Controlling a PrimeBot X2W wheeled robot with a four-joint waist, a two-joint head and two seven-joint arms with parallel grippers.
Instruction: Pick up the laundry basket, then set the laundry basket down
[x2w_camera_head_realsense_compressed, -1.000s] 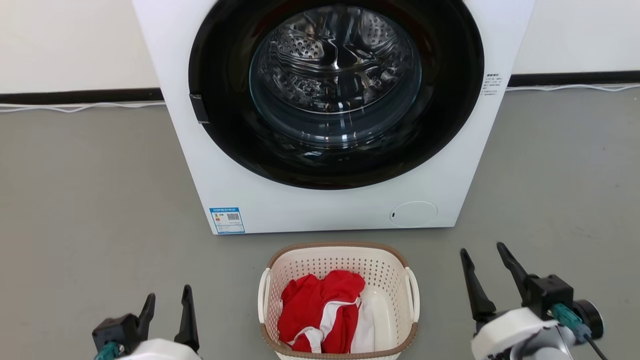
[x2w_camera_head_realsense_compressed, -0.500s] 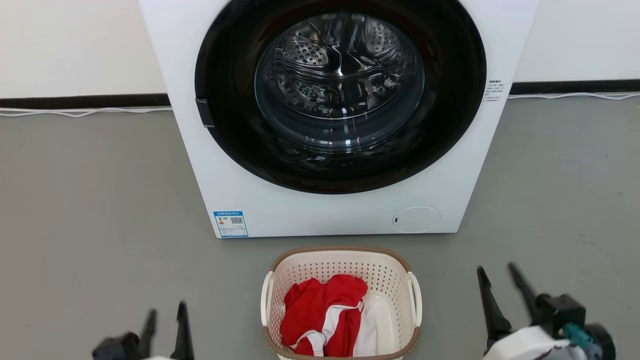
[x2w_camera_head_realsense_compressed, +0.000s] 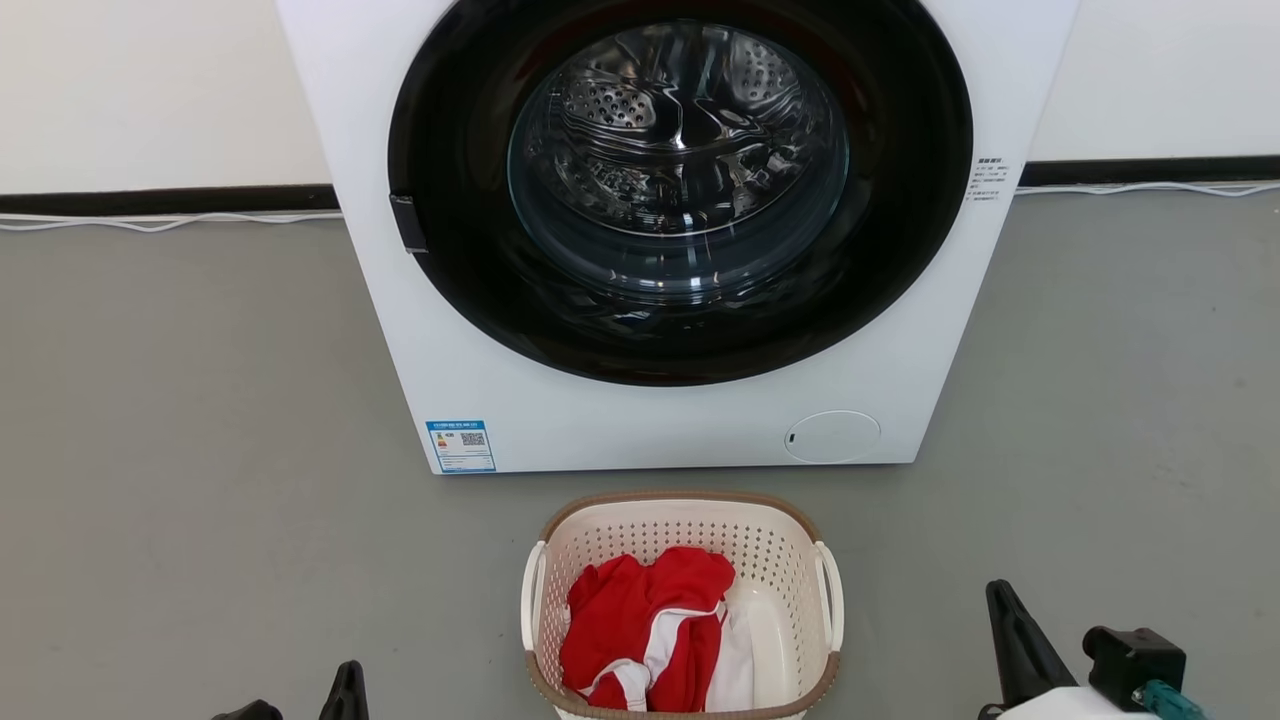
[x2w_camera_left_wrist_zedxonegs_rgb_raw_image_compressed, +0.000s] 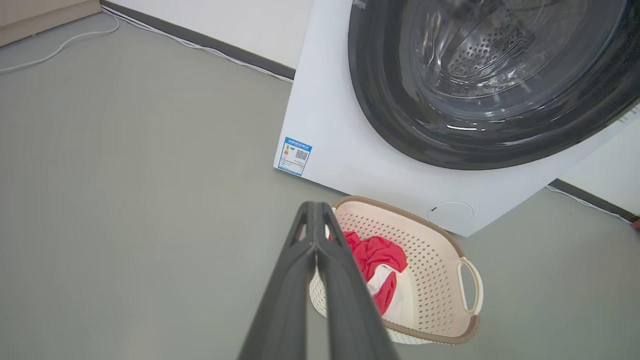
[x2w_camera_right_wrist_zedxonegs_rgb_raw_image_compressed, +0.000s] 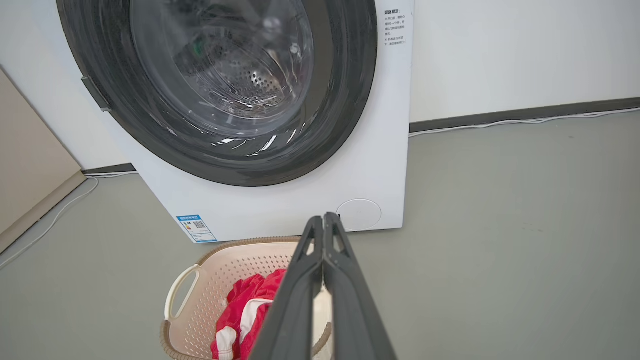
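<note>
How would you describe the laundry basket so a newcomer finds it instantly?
Start at the big white washing machine. On the grey floor just in front of it stands the laundry basket. It is small, cream and perforated, with a brown rim, white side handles and red clothing inside.

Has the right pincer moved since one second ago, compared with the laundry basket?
Yes. In the head view the right pincer has sunk toward the bottom edge and rightward, away from the laundry basket, and has shut.
</note>
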